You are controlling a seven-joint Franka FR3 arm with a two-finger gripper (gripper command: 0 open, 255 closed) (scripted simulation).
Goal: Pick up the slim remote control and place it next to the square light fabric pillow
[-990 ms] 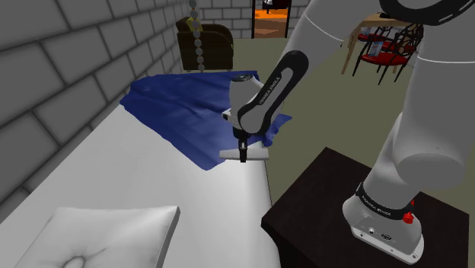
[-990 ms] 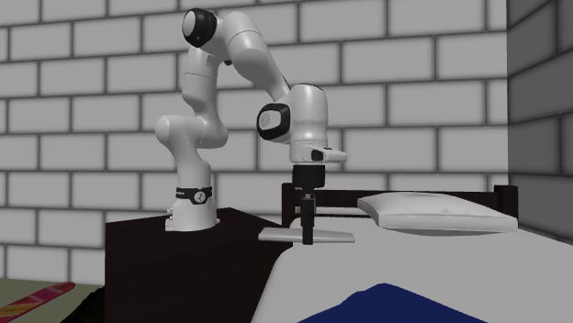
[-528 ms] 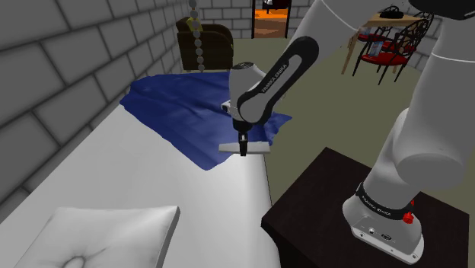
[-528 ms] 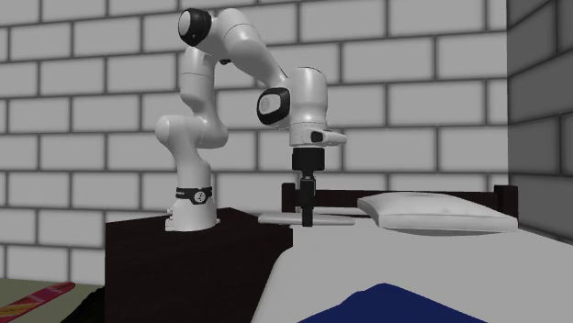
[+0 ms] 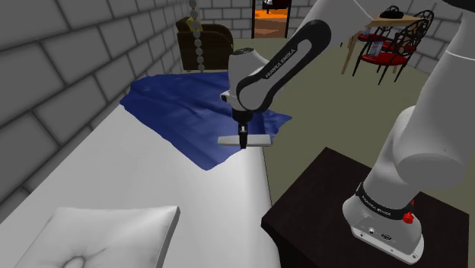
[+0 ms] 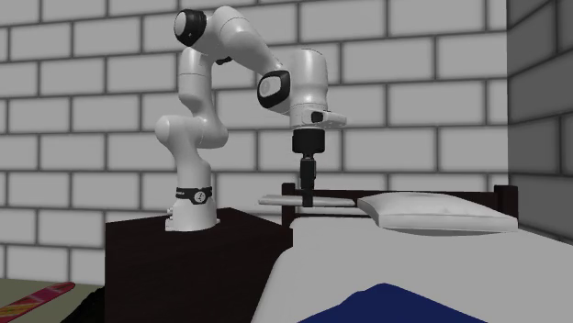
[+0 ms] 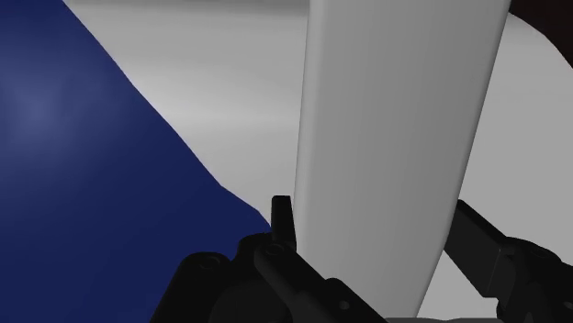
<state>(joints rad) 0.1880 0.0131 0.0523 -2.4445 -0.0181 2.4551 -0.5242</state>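
Wrist view: slim remote control (image 7: 395, 138) clamped in the gripper (image 7: 376, 229), clear of the bed (image 7: 230, 55)

The remote, drawn plain pale grey, runs lengthwise between the two black fingers (image 7: 283, 220), which press against its long sides. In the second exterior view it lies level in the air, crosswise under the downward-pointing gripper. It is above the white mattress and about level with the dark headboard (image 6: 500, 194). In the shoulder view it seems to hang over the near edge of the blue blanket (image 5: 183, 114), close to the side of the bed that faces the stand (image 5: 320, 198). How high it sits over the cloth is hard to judge there. The square pale pillow (image 5: 99, 236) lies flat at the bed's other end, well apart from the remote. A grey brick wall (image 5: 61, 68) runs along the bed's far side.
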